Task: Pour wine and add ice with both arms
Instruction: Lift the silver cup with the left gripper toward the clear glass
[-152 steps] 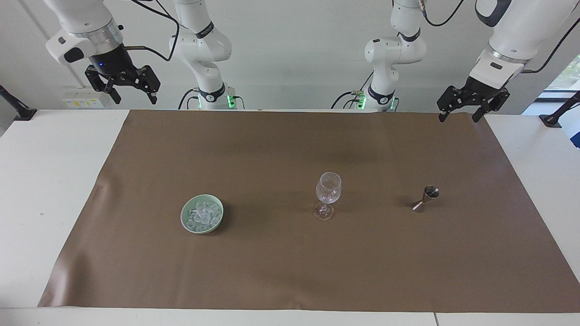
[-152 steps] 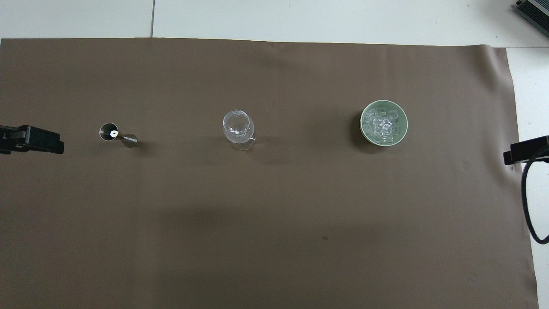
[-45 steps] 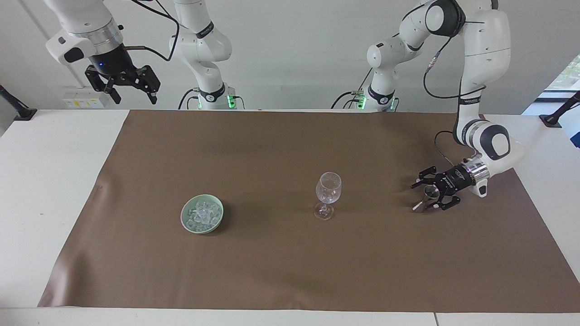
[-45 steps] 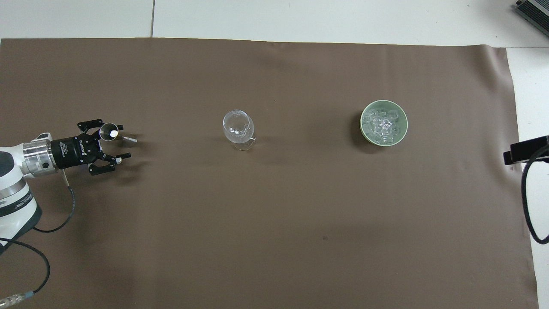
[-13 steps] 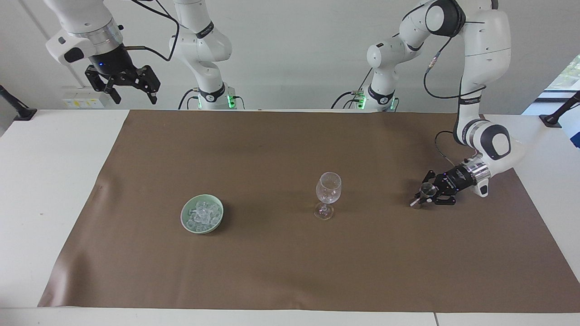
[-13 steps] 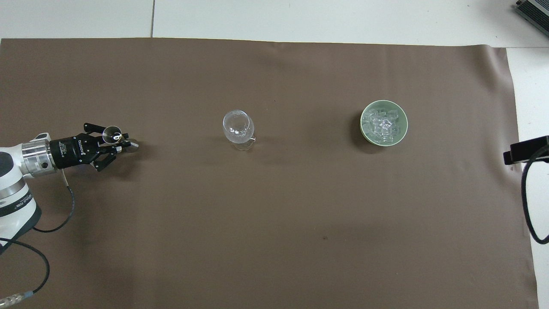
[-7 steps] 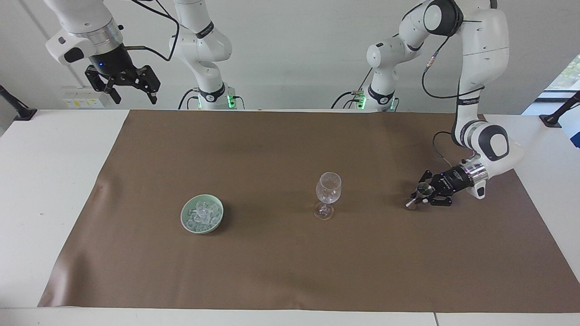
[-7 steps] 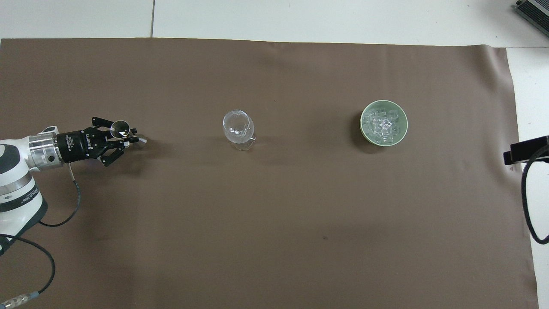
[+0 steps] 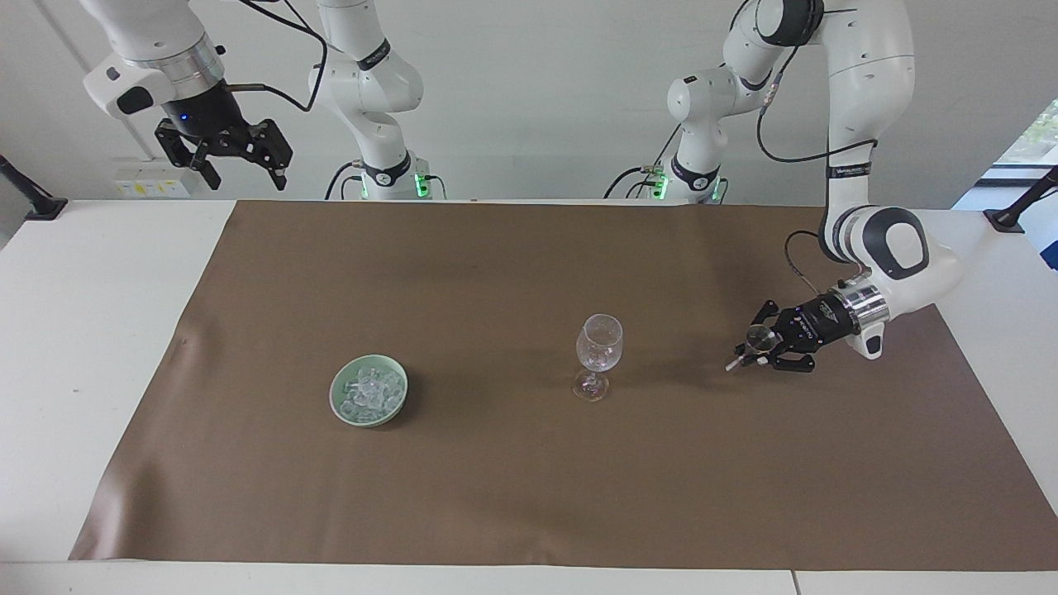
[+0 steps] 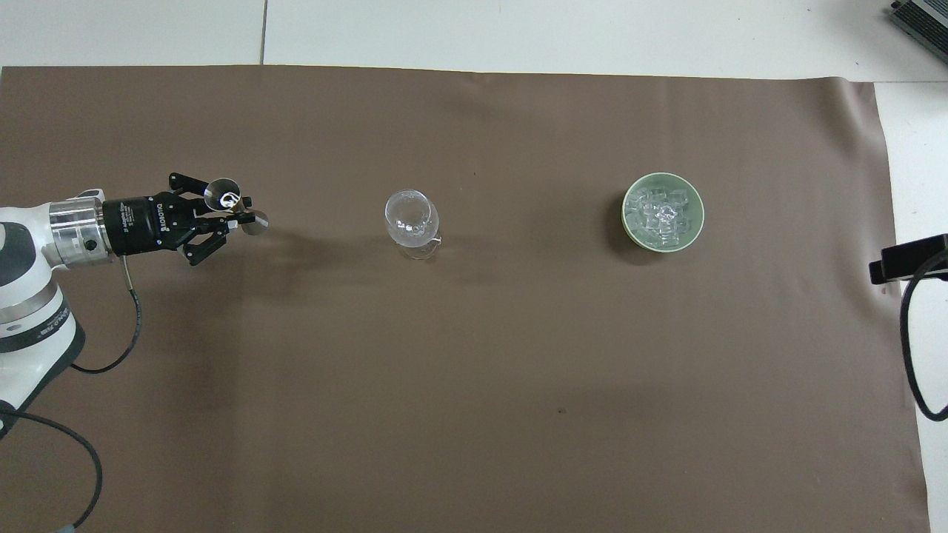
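Observation:
My left gripper (image 9: 750,354) (image 10: 231,213) is shut on a small metal jigger (image 9: 757,340) (image 10: 222,194), holding it tilted just above the mat, between the left arm's end and the clear stemmed glass (image 9: 598,345) (image 10: 411,217). The glass stands upright mid-mat. The ice (image 9: 369,392) (image 10: 661,215) lies heaped in a pale green bowl (image 9: 333,395) (image 10: 626,215) toward the right arm's end. My right gripper (image 9: 246,175) waits open, high above the table edge at its own end. Wine is out of view.
A brown mat (image 9: 529,496) (image 10: 474,385) covers most of the white table (image 9: 74,347). A black cable (image 10: 905,355) loops at the right arm's end. A black stand foot (image 9: 1010,216) sits on the table at the left arm's end.
My left gripper has lifted the jigger off the mat and carried it toward the glass. The right arm, glass and bowl have not moved.

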`<control>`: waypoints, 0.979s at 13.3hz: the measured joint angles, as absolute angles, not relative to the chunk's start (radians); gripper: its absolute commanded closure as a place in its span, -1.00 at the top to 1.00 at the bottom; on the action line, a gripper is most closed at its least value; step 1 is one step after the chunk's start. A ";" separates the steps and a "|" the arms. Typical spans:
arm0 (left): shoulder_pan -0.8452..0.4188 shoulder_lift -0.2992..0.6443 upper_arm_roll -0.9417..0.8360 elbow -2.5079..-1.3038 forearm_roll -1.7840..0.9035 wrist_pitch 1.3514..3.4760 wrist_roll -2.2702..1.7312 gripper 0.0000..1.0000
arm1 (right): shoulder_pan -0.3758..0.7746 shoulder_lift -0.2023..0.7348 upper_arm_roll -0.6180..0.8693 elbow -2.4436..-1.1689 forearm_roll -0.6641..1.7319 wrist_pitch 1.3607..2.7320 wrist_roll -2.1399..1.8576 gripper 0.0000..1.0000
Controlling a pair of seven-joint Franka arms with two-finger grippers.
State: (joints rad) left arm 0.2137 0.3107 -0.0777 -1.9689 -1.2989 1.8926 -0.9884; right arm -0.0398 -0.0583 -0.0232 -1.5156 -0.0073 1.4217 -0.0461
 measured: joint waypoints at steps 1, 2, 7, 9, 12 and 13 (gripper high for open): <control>0.199 0.300 -0.078 -1.969 -1.299 1.898 -1.004 -1.00 | -0.040 -0.058 -0.023 -1.516 -0.007 1.422 -0.046 1.00; 0.187 0.291 -0.078 -1.968 -1.299 1.907 -1.022 -1.00 | -0.040 -0.058 -0.023 -1.516 -0.007 1.422 -0.046 1.00; 0.167 0.271 -0.082 -1.955 -1.299 1.913 -1.054 -1.00 | -0.040 -0.058 -0.023 -1.516 -0.007 1.422 -0.046 1.00; 0.159 0.264 -0.083 -1.953 -1.299 1.914 -1.057 -1.00 | -0.040 -0.058 -0.023 -1.516 -0.007 1.422 -0.046 1.00; 0.157 0.258 -0.085 -1.951 -1.299 1.914 -1.057 -1.00 | -0.040 -0.058 -0.023 -1.516 -0.007 1.422 -0.046 1.00; 0.157 0.258 -0.086 -1.949 -1.299 1.914 -1.057 -1.00 | -0.040 -0.058 -0.023 -1.516 -0.007 1.422 -0.046 1.00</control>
State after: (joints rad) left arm 0.1566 0.2581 -0.0859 -1.9490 -1.2993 1.9137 -1.0567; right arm -0.0398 -0.0583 -0.0232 -1.5156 -0.0073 1.4217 -0.0461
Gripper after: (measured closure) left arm 0.784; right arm 0.000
